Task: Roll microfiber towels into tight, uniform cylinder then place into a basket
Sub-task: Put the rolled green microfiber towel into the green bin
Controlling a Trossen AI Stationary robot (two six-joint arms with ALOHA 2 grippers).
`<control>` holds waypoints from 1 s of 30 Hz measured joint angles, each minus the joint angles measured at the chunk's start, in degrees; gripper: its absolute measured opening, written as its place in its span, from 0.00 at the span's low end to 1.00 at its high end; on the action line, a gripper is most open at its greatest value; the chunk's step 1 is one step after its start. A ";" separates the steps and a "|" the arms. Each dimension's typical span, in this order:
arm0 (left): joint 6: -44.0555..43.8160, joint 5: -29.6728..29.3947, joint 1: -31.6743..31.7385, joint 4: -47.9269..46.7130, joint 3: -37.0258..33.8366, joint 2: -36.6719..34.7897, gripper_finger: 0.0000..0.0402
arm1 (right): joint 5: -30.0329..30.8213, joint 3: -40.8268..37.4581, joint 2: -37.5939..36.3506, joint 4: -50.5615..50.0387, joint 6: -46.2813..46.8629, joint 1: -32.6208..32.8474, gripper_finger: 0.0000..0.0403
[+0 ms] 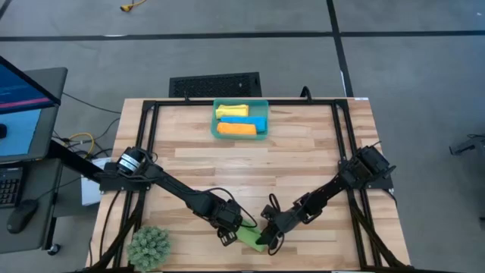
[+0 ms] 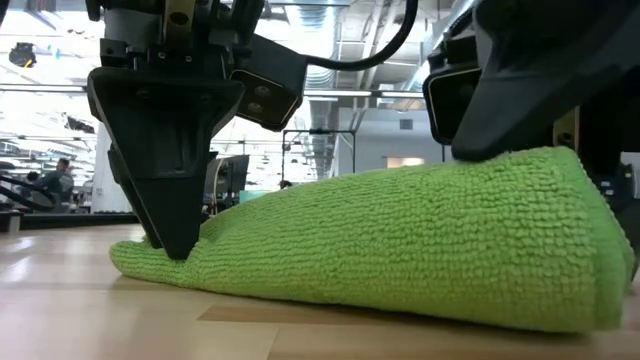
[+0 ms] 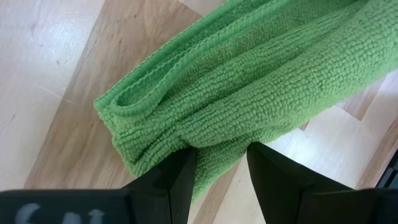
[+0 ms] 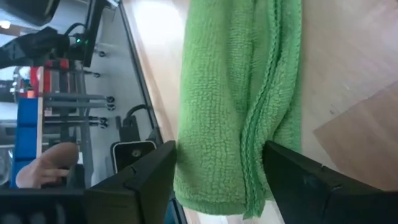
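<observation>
Overhead, table-level, two wrist close-ups

You are working in a robotics lab or industrial workshop hall: your pale wooden worktop (image 1: 303, 152) sits in a black metal frame on a bare grey concrete floor (image 1: 409, 61) marked with dark lines. Beside it you have a computer station with a monitor (image 1: 19, 95), a keyboard (image 1: 9, 186) and a mouse (image 1: 21, 216), with cables trailing across the floor. Looking level across the worktop, you see a long open hall with exposed ceiling ducts and lights (image 2: 340, 40), more equipment, and a person (image 2: 58, 180) seated far off.
</observation>
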 joint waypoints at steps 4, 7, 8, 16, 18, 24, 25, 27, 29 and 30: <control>0.02 0.00 0.00 0.00 0.00 0.00 0.36 | -0.02 0.22 -0.02 -2.14 1.43 -0.28 0.60; 0.03 -0.06 0.00 0.00 0.00 0.00 0.36 | 0.04 0.33 -0.08 -4.11 2.61 -0.29 0.52; 0.27 -0.31 0.00 0.00 0.00 0.00 0.36 | 0.04 0.33 -0.08 -4.14 2.70 -0.27 0.49; 1.09 -2.71 -0.09 0.08 0.00 0.00 0.36 | -2.50 1.15 0.01 -5.19 1.62 -0.30 0.27; 1.25 -2.84 -0.09 0.19 0.00 0.00 0.36 | -3.25 1.20 0.01 -5.36 1.48 -0.31 0.21; 1.46 -3.45 -0.02 1.10 -0.02 0.07 0.36 | -3.87 1.22 0.01 -5.66 -0.79 -0.27 0.04; 1.69 -3.48 -0.02 1.20 -0.02 0.07 0.36 | -3.91 1.22 0.01 -5.67 -1.27 -0.23 0.04; 2.71 -3.48 -0.02 1.27 -0.02 0.07 0.36 | -3.94 1.22 0.01 -5.69 -1.43 -0.20 0.05; 3.80 -3.35 -0.02 1.25 -0.02 0.07 0.36 | -4.00 1.22 0.01 -5.70 -1.00 -0.20 0.08; 4.17 -3.20 -0.02 1.26 -0.02 0.07 0.36 | -4.00 1.22 0.01 -5.72 -0.98 -0.20 0.10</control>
